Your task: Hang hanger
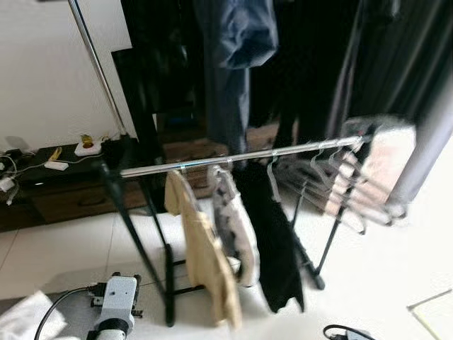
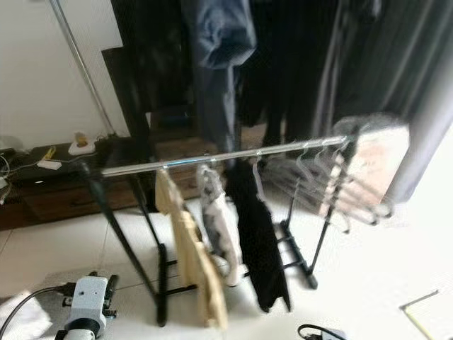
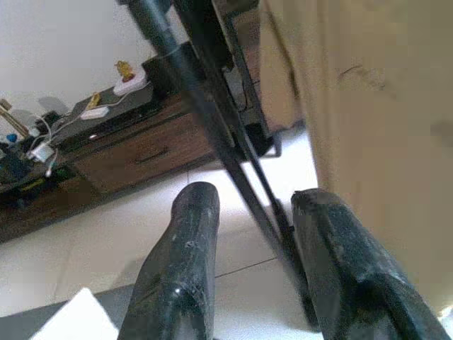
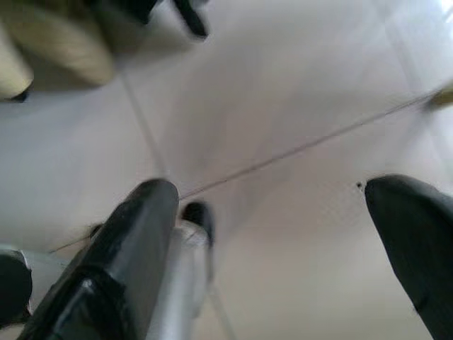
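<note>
A low clothes rack with a silver rail [image 1: 241, 157] and black legs stands on the tiled floor ahead. A beige garment [image 1: 205, 248], a grey patterned one [image 1: 233, 219] and a black one [image 1: 272, 234] hang from it. Several empty pale hangers [image 1: 340, 180] crowd the rail's right end. My left arm [image 1: 115, 301] is low at the bottom left. The left gripper [image 3: 256, 198] is open and empty, facing a black rack leg [image 3: 212, 134] beside the beige garment. My right gripper [image 4: 272, 188] is open wide over bare floor tiles, with a silvery part I cannot identify beside one finger [image 4: 134, 248].
Dark clothes [image 1: 233, 57] hang from a taller rack behind, next to a slanted silver pole [image 1: 95, 64]. A low wooden cabinet [image 1: 64, 184] with cables and a power strip runs along the left wall. A grey curtain [image 1: 432, 142] hangs at the right.
</note>
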You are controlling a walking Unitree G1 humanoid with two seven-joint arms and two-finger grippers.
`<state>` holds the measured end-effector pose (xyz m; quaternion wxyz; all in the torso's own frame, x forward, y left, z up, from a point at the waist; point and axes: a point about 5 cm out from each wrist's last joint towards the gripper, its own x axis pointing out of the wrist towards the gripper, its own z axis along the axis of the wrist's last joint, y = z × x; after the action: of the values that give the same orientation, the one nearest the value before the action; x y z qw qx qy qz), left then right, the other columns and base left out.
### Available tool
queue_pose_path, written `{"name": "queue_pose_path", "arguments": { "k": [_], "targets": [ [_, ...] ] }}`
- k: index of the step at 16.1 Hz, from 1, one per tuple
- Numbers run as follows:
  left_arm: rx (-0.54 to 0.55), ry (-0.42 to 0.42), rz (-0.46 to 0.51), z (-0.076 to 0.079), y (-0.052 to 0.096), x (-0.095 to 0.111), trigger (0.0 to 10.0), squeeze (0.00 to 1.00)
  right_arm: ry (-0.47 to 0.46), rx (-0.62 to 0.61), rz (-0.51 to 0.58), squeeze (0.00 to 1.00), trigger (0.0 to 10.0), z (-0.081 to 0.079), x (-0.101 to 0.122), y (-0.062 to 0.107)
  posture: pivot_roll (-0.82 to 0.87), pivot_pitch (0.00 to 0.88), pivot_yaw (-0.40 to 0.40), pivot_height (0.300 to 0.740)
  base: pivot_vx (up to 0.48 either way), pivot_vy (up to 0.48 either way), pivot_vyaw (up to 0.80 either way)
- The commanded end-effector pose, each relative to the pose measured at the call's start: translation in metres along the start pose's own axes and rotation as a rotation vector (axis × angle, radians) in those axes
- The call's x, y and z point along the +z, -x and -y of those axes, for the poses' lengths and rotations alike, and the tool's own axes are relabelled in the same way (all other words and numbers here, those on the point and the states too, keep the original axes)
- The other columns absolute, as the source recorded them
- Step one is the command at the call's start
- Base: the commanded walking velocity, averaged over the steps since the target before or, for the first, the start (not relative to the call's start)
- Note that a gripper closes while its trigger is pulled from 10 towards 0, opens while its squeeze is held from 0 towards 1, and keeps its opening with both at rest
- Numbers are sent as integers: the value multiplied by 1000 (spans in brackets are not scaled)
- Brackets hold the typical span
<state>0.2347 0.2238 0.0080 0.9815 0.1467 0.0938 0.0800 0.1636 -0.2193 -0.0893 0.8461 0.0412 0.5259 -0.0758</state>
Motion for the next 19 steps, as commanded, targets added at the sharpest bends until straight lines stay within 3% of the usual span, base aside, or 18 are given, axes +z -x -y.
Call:
{"name": "queue_pose_path", "arguments": {
  "k": [1, 7, 16, 19],
  "targets": [
    [4, -13, 14, -5, -1, 2, 10000, 0, 1, 18, -3, 0, 10000, -6, 0, -1, 80, 0, 18, 740, 0, -480, 0],
    [3, -1, 47, -5, -7, 14, 10000, 0, 25, 23, -4, 0, 10000, -6, 1, -1, 82, 0, 17, 740, 0, -480, 0],
    [-104, -23, 139, 13, -10, 39, 10000, 0, 59, 25, -10, 0, 10000, -4, 1, 0, 83, 0, 8, 740, 0, 0, 0],
    [-57, -7, 119, 7, -10, 37, 10000, 0, 72, 31, -10, 0, 10000, -5, 1, 0, 82, 0, 7, 740, 0, 0, 0]
  ]
}}
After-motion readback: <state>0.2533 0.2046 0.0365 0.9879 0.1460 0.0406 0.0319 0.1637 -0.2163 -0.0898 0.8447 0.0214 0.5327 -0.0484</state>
